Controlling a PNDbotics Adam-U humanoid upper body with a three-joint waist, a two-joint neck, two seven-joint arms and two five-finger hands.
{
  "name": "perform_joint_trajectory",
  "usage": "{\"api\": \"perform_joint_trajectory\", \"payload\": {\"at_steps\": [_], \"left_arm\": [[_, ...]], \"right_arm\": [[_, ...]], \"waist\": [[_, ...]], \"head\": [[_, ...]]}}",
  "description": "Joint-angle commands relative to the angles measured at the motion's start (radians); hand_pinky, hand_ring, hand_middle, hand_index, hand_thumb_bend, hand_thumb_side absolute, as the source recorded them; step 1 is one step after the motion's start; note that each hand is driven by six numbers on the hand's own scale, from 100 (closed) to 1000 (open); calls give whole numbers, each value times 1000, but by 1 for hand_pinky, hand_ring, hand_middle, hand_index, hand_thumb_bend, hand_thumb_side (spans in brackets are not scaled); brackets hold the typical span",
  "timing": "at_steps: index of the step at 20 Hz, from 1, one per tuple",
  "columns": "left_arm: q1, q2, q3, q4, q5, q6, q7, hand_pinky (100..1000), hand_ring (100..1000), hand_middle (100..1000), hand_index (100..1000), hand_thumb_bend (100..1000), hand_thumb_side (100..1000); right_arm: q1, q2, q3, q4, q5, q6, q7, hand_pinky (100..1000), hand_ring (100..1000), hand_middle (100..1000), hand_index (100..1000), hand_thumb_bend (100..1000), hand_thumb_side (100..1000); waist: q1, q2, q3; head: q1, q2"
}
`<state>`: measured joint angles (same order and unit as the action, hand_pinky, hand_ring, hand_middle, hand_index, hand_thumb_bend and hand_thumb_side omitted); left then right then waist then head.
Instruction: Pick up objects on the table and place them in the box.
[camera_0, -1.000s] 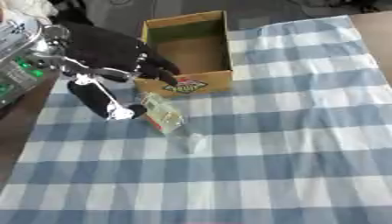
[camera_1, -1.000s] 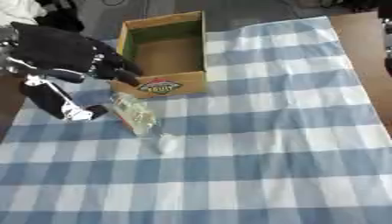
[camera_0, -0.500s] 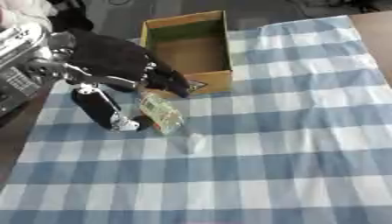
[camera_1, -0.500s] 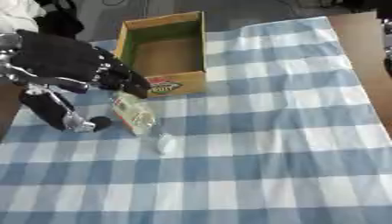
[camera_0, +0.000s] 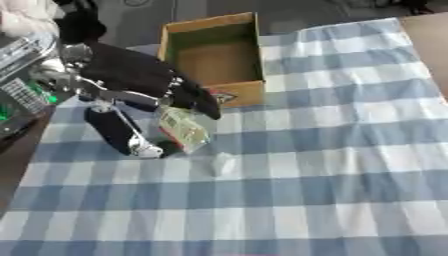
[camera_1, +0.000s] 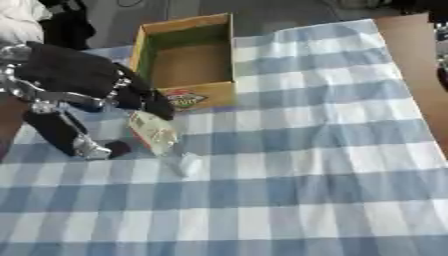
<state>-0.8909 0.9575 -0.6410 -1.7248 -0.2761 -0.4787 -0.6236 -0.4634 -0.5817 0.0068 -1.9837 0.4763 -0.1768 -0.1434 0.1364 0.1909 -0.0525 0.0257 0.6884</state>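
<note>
One hand works here, the left hand (camera_0: 144, 95), thumb and fingers spread wide either side of a clear bottle (camera_0: 184, 131) lying on the checked cloth (camera_0: 332, 165), just short of the cardboard box (camera_0: 214, 55). The grasp looks not yet made; next the fingers must close, then lift. Contact with the bottle is hard to make out, and the right hand is barely in view.

checked cloth (camera_0: 332, 150) carries box (camera_0: 214, 55) and bottle (camera_0: 185, 131).
</note>
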Motion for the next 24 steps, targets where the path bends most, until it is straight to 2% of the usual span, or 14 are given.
{"api": "perform_joint_trajectory", "payload": {"at_steps": [1, 9, 18, 21, 22, 23, 24], "left_arm": [[-19, 3, -6, 16, 6, -281, -283, 791, 785, 904, 1000, 883, 482], [-47, -49, -34, 113, -15, -289, -283, 779, 774, 892, 1000, 871, 479], [-77, -121, -81, 252, -61, -328, -283, 757, 755, 876, 1000, 861, 473], [-81, -138, -76, 288, -95, -350, -283, 798, 790, 887, 1000, 874, 468], [-81, -143, -71, 297, -113, -360, -283, 771, 768, 881, 1000, 865, 469], [-82, -146, -67, 306, -125, -370, -283, 844, 840, 907, 1000, 892, 476], [-83, -149, -61, 315, -145, -380, -283, 859, 853, 911, 1000, 899, 480]], "right_arm": [[-18, -18, -4, -16, -4, -2, 7, 484, 460, 502, 712, 196, 994], [-21, -13, 0, -16, -1, -3, 32, 483, 456, 494, 705, 193, 995], [-28, -7, 4, -16, -3, -4, 47, 483, 454, 492, 705, 189, 999], [-31, -5, 5, -16, -3, -5, 52, 483, 454, 492, 705, 188, 1000], [-32, -4, 5, -16, -4, -5, 53, 483, 454, 492, 705, 188, 1000], [-32, -3, 5, -16, -4, -5, 54, 484, 454, 492, 705, 188, 1000], [-33, -3, 5, -16, -4, -5, 56, 484, 454, 492, 705, 188, 1000]], "waist": [[-8, -17, -2], [-11, -15, -5], [-15, -12, -12], [-16, -10, -14], [-17, -10, -15], [-17, -10, -15], [-17, -9, -16]], "head": [[1, -15], [-4, -54], [12, -61], [16, -58], [16, -58], [16, -57], [17, -56]]}}
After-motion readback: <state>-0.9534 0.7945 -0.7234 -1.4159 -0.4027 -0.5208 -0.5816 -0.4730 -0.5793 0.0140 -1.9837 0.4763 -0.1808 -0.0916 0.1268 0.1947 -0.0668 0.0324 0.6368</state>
